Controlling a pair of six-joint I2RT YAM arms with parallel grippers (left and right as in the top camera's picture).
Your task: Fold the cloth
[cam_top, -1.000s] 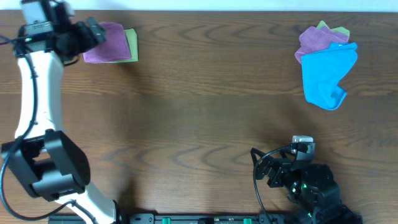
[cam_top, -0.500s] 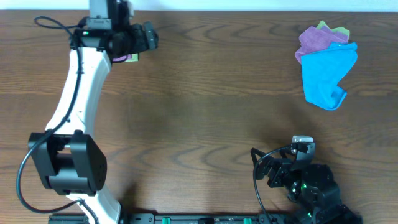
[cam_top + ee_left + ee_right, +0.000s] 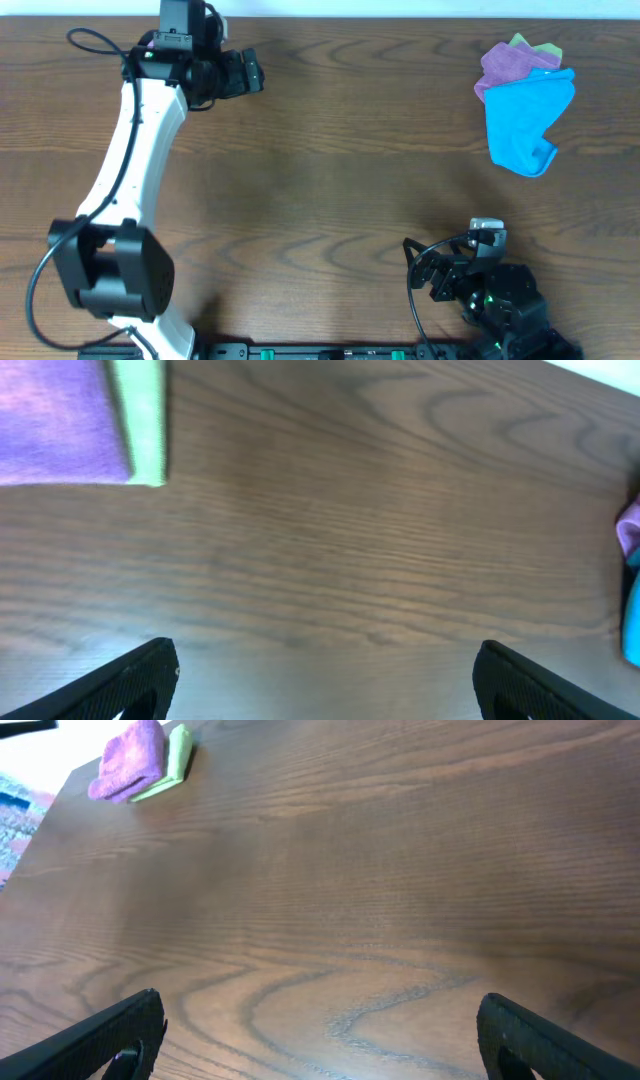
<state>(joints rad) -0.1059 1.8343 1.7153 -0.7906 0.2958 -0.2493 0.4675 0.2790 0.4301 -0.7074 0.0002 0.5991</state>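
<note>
My left arm (image 3: 130, 150) reaches across the far left part of the table (image 3: 320, 180). The left jaws are spread wide with nothing between them and point toward the right side. The left wrist camera shows a folded purple cloth (image 3: 55, 420) lying flat on a folded green cloth (image 3: 140, 420), close to the jaws but not touching them. I think those two are done, and that is why they sit neat in the far corner, out of the way.

The blue cloth (image 3: 525, 120) is far off on the right side of the table. It is all crumpled, and it lies partly on a loose purple cloth (image 3: 505, 65) and a loose green cloth (image 3: 530, 45). It is on top, so I guess it is the next one to fold. The pile is well apart from both arms.

My right arm (image 3: 490, 295) is tucked in low at the near edge. The right jaws are wide too and hold nothing. I think it waits there so the middle of the table is free for folding.
</note>
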